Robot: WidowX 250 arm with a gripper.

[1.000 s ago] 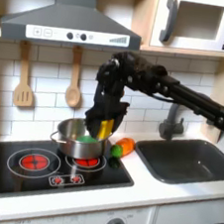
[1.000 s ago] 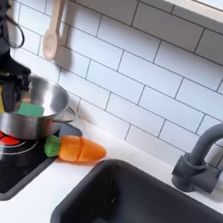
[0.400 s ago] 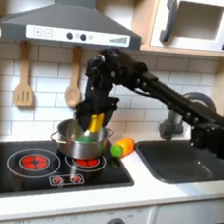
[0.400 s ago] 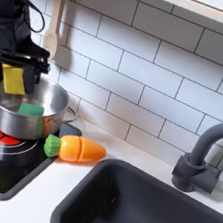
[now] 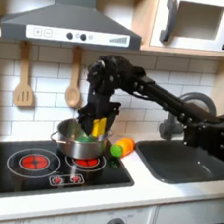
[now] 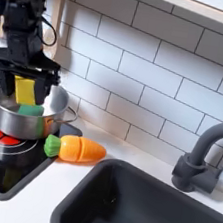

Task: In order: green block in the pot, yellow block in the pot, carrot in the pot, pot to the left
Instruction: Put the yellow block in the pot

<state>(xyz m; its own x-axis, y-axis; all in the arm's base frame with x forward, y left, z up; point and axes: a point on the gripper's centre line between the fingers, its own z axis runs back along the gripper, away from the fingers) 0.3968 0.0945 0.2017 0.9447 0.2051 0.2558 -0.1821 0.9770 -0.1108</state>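
The steel pot (image 5: 78, 146) (image 6: 17, 123) stands on the right burner of the toy stove. The green block (image 5: 84, 137) (image 6: 31, 110) lies inside it. My gripper (image 5: 97, 125) (image 6: 26, 89) hangs just above the pot's opening, shut on the yellow block (image 5: 99, 126) (image 6: 25, 92), which sits between the fingers over the pot's inside. The carrot (image 5: 123, 147) (image 6: 79, 149) lies on the stove's edge beside the pot, on the first exterior view's right, with its green end toward the pot in the second exterior view.
A black cooktop (image 5: 37, 164) with red burners carries the pot. A dark sink (image 5: 188, 159) (image 6: 139, 209) and grey faucet (image 6: 199, 162) lie to the right in both exterior views. Wooden utensils (image 5: 25, 78) hang on the tiled wall.
The gripper has carried the yellow block a short way over the pot, moving toward the second exterior view's right and slightly down.
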